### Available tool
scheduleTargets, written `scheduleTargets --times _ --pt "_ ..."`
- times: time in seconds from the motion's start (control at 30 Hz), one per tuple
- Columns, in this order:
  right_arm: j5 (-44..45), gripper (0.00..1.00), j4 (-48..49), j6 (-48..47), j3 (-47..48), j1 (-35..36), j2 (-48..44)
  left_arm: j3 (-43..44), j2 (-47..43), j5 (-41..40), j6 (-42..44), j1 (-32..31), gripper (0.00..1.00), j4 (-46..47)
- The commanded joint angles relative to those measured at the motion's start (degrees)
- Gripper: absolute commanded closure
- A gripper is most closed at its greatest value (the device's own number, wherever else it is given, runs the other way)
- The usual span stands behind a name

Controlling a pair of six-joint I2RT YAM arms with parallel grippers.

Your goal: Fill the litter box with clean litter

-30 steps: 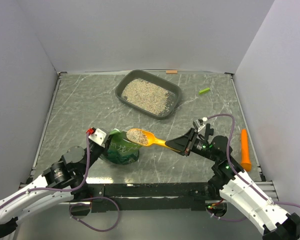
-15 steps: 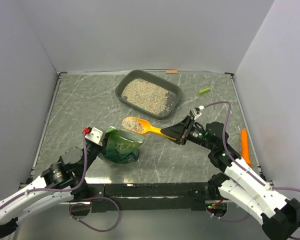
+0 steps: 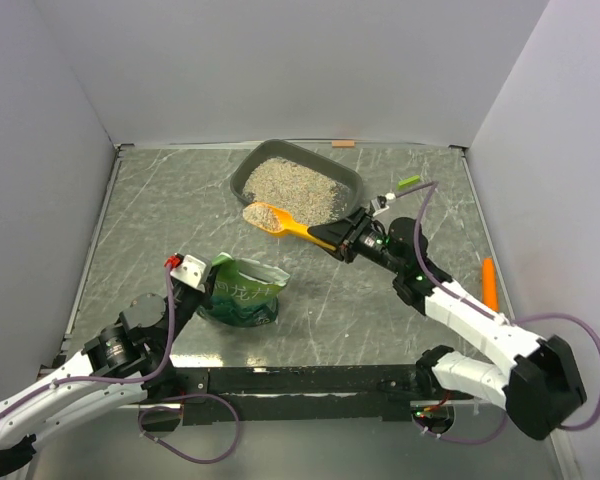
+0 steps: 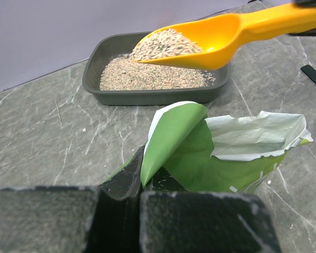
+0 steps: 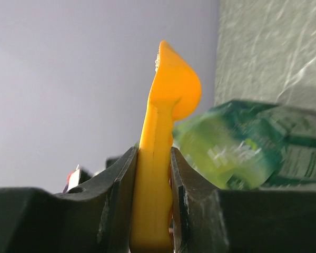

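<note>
Within the last second the right end effector [image 3: 342, 238], clamped on the handle of the orange scoop [image 3: 280, 222], has carried its heaped load away from above the green bag [image 3: 242, 295] to the near rim of the litter box [image 3: 242, 176]. The box sits at the far middle of the worktop [image 3: 150, 220], already bedded with clean litter [image 3: 300, 185]. The scoop is roughly level, so tipping it in looks like the step due, while the left end effector [image 3: 205, 290] stays pinched on the bag's torn flap, holding it open.
</note>
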Motion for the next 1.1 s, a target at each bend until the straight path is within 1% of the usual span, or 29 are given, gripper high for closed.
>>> scheduleTargets --times 0.0,0.13,0.23,0.27,0.43,0.57,0.63,0.77,0.8,0.83,0.87,0.9,0.93,0.97,1.03,1.07 --pt "4.95 1.0 12.85 1.37 2.82 -1.34 3.85 0.46 0.11 -1.41 -0.59 -0.01 0.99 3.45" --pt "7.42 1.0 17.87 0.13 2.55 -3.7 9.12 0.11 0.55 -1.06 -0.33 0.08 0.99 3.89" --pt "7.68 1.0 25.67 1.45 1.76 -6.6 14.38 -0.06 1.25 -0.97 -0.07 0.08 0.99 4.16" --pt "7.86 1.0 26.74 1.37 1.76 -7.31 15.63 -0.15 1.69 -0.97 0.02 0.08 0.99 4.25" --pt "7.95 1.0 30.17 -0.3 2.72 -11.71 23.36 -0.33 3.36 -0.97 0.46 -0.01 0.99 4.86" --pt "5.76 1.0 27.81 -4.68 5.88 -15.22 27.94 -0.41 4.94 -1.14 0.72 0.08 0.99 5.13" --pt "4.52 1.0 23.77 -7.06 8.26 -16.1 29.44 -0.33 5.47 -1.58 0.73 0.08 0.99 5.21" --pt "5.04 1.0 11.58 -18.04 12.3 -17.34 29.62 -0.15 6.71 -2.2 0.9 -0.01 0.99 5.04" --pt "5.66 1.0 4.15 -20.32 14.92 -17.51 29.09 -0.06 6.88 -2.28 0.81 0.08 0.99 5.04" --pt "6.88 1.0 1.2 -22.69 16.07 -17.51 28.83 -0.06 6.88 -2.29 0.81 -0.01 0.99 5.04" --pt "7.76 1.0 -1.96 -27.76 17.48 -17.51 28.65 -0.06 6.88 -2.29 0.81 0.08 0.99 5.04" --pt "8.9 1.0 -6.17 -30.16 20.71 -17.51 28.39 -0.06 6.71 -2.2 0.81 0.08 0.99 5.04" --pt "10.13 1.0 -12.04 -32.36 22.22 -17.51 28.47 -0.06 6.53 -2.2 0.64 0.08 0.99 4.86" --pt "11.89 1.0 -15.4 -36.3 23.8 -17.51 28.56 0.02 6.44 -2.2 0.55 0.08 0.99 4.95" --pt "13.74 1.0 -22.42 -39.49 27.5 -17.51 28.91 0.11 6.18 -2.11 0.38 -0.01 0.99 4.69" --pt "15.84 1.0 -24.21 -42.11 28.47 -17.51 28.91 0.2 6.09 -2.11 0.2 0.08 0.99 4.77"
